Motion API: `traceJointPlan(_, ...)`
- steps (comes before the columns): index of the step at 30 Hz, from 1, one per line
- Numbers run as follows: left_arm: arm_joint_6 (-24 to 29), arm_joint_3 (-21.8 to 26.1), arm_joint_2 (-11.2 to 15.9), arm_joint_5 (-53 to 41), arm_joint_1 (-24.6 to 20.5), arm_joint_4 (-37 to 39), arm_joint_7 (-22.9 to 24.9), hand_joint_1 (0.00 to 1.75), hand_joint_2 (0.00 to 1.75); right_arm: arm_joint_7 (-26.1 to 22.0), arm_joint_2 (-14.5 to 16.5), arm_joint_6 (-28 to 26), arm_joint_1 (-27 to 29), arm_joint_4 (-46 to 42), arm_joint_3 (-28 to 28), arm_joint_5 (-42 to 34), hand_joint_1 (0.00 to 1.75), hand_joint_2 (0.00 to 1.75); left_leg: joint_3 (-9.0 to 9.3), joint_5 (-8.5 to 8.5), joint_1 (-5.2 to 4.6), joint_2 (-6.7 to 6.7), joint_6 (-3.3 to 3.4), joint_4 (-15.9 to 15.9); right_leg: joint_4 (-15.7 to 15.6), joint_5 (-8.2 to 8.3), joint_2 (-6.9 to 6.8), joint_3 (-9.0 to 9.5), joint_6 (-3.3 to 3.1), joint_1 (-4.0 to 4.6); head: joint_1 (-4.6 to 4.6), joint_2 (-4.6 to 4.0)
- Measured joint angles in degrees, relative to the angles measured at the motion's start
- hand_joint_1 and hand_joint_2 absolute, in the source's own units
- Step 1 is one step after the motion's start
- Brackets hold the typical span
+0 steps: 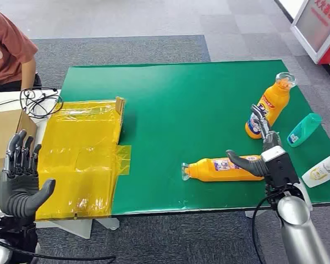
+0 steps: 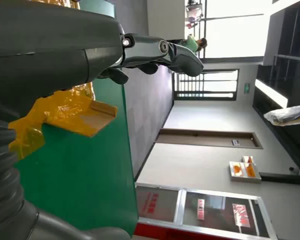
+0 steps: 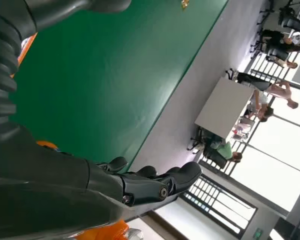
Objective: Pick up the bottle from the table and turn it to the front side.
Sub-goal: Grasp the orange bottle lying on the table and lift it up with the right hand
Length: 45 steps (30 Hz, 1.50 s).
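The orange bottle [image 1: 221, 169] lies on its side on the green desk [image 1: 176, 110], its base end right against the right hand [image 1: 260, 151]. That hand is spread, thumb stretched along the bottle's side, fingers raised above it, holding nothing. Just beyond the fingers a second orange bottle [image 1: 269, 107] stands tilted; past the hand's outer side lie a teal bottle [image 1: 304, 130] and a white bottle [image 1: 323, 169]. The right wrist view adds slivers of orange beside the straight fingers [image 3: 156, 182]. Well away, the left hand [image 1: 20, 176] is held up open off the desk's edge, beside yellow sheeting [image 1: 82, 157]. The left wrist view shows its fingers [image 2: 167, 52] extended beside the sheeting.
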Motion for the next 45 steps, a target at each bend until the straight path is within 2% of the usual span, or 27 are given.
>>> traceJointPlan(11,0.8,-0.3,0.0,0.0,-0.1,0.0,0.0,0.0,1.75,-0.2,0.3,0.0,0.0,0.0,0.0,-0.5,0.0,1.75,0.0,0.0,0.0,0.0,0.0,0.0,0.0,0.0,0.0,0.0,0.0,0.0,0.0,0.0)
traceJointPlan(14,0.8,-0.3,0.0,0.0,-0.1,0.0,0.0,0.0,1.75,1.6,0.1,0.1,0.0,0.0,0.1,3.2,0.0,1.75,0.0,0.0,0.0,0.0,0.0,0.0,0.0,0.0,0.0,0.01,0.0,0.0,0.0,0.0)
traceJointPlan(16,0.7,-0.2,0.0,-0.1,0.1,0.0,0.0,0.0,1.75,5.1,-1.0,0.4,-0.3,0.1,0.6,9.4,0.0,1.75,-0.01,0.0,0.0,0.0,0.0,0.0,0.0,0.0,0.0,0.01,0.0,0.0,0.0,0.0)
traceJointPlan(20,-0.3,0.6,-0.5,-1.1,1.0,-0.2,0.8,0.0,1.75,18.2,-6.1,4.8,-3.3,1.3,3.9,29.3,0.0,1.75,-0.07,0.01,-0.03,0.0,0.01,0.0,0.0,0.05,0.0,0.0,0.07,-0.04,0.02,0.0)
traceJointPlan(22,-0.8,1.2,-1.0,-1.6,1.5,-0.5,1.2,0.0,1.75,23.1,-8.4,8.1,-6.0,2.7,6.3,36.5,0.0,1.75,-0.07,0.03,-0.05,0.0,0.03,0.0,0.0,0.07,0.01,0.0,0.1,-0.06,0.01,0.0)
traceJointPlan(26,-1.3,2.1,-1.9,-2.1,2.0,-1.3,1.8,0.0,1.75,26.9,-10.9,13.7,-11.8,7.3,11.9,42.9,0.0,1.75,-0.06,0.06,-0.05,0.0,0.05,0.0,0.0,0.09,0.0,-0.02,0.12,-0.07,0.0,0.0)
traceJointPlan(33,-1.5,3.1,-2.5,-2.0,2.6,-2.3,2.0,0.0,1.75,28.4,-12.1,16.5,-17.2,16.0,19.4,45.0,0.0,1.75,-0.07,0.07,-0.04,-0.01,0.06,0.0,0.0,0.09,-0.01,-0.03,0.12,-0.06,0.01,0.0)
traceJointPlan(45,-2.1,4.9,-3.2,-1.7,4.0,-3.2,2.0,0.0,1.75,30.5,-14.4,16.1,-19.5,17.2,22.0,43.2,0.0,1.75,-0.1,0.06,-0.06,-0.01,0.07,0.0,0.0,0.09,-0.02,-0.05,0.12,-0.08,0.0,0.0)
